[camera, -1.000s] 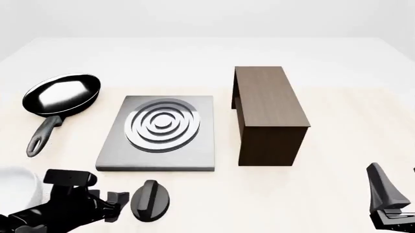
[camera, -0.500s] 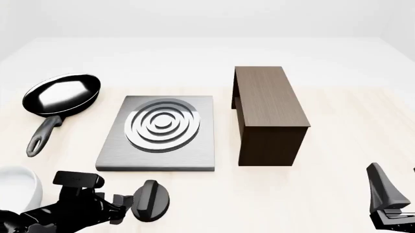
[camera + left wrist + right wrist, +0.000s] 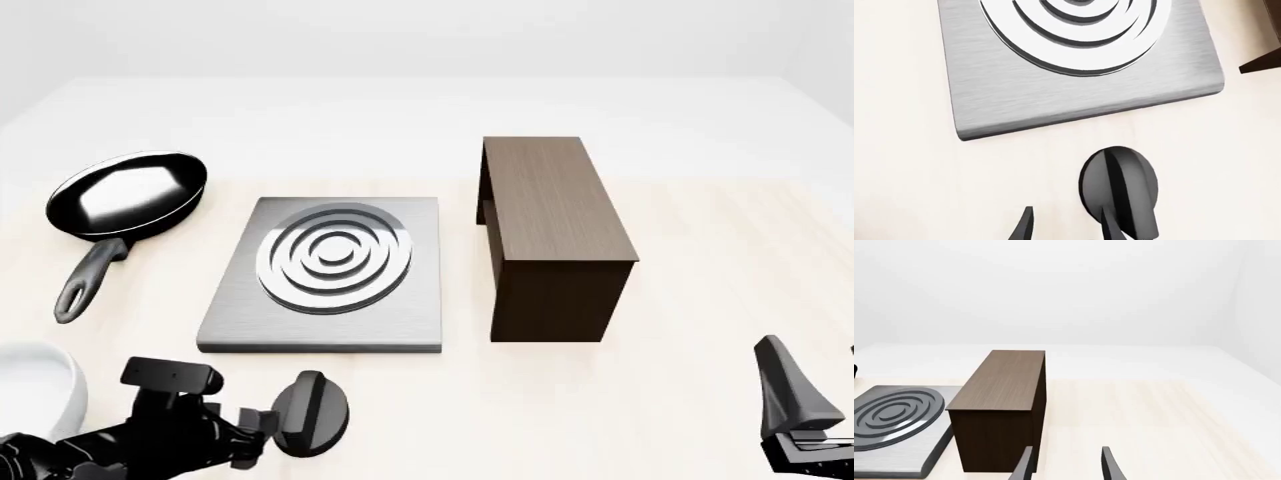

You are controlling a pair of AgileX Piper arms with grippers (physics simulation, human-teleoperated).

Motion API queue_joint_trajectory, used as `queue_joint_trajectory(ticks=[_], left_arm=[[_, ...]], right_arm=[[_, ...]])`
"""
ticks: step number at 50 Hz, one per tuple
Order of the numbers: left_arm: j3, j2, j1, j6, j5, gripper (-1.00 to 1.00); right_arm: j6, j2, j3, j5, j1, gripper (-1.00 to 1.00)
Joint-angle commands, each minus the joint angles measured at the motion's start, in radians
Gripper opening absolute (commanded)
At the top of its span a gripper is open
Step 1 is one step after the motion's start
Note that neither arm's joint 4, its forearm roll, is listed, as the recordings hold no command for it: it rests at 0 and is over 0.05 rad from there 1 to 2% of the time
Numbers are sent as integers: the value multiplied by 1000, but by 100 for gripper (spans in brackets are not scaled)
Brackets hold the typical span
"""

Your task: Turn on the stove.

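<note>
The stove (image 3: 327, 275) is a flat grey slab with silver burner rings at the table's middle left. Its black round knob (image 3: 311, 413) lies apart on the table, in front of the slab. My left gripper (image 3: 260, 435) is open, low at the knob's left side. In the left wrist view the knob (image 3: 1119, 185) lies just short of the slab (image 3: 1081, 95); the gripper (image 3: 1066, 227) is open, with one fingertip (image 3: 1111, 227) over the knob's edge. My right gripper (image 3: 817, 385) is open and empty at the front right, far from the stove; it also shows in the right wrist view (image 3: 1066, 465).
A black frying pan (image 3: 127, 195) lies at the left behind the stove. A tall dark brown wooden box (image 3: 547, 235) stands right of the stove, and also shows in the right wrist view (image 3: 1004, 405). A white bowl (image 3: 34, 395) sits at the front left by my left arm.
My left gripper has moved right, closing up on the knob. The knob, the stove and the right arm have not moved.
</note>
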Motion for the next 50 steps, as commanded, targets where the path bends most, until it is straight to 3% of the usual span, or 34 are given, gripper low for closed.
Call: queue_joint_trajectory(ticks=[1, 21, 34, 35, 37, 50], left_arm=[[18, -44, -75, -10, -25, 100], [-21, -48, -150, -73, 6, 100], [-32, 3, -249, -198, -33, 100], [-30, 10, -282, -243, -43, 100], [-29, 13, -300, -263, -47, 100], [-16, -13, -267, -235, -34, 100]], right_arm=[[0, -1, 1, 0, 3, 100], [0, -1, 1, 0, 3, 100], [0, -1, 1, 0, 3, 100], [0, -1, 1, 0, 3, 100], [-1, -1, 1, 0, 3, 100], [-1, -1, 1, 0, 3, 100]])
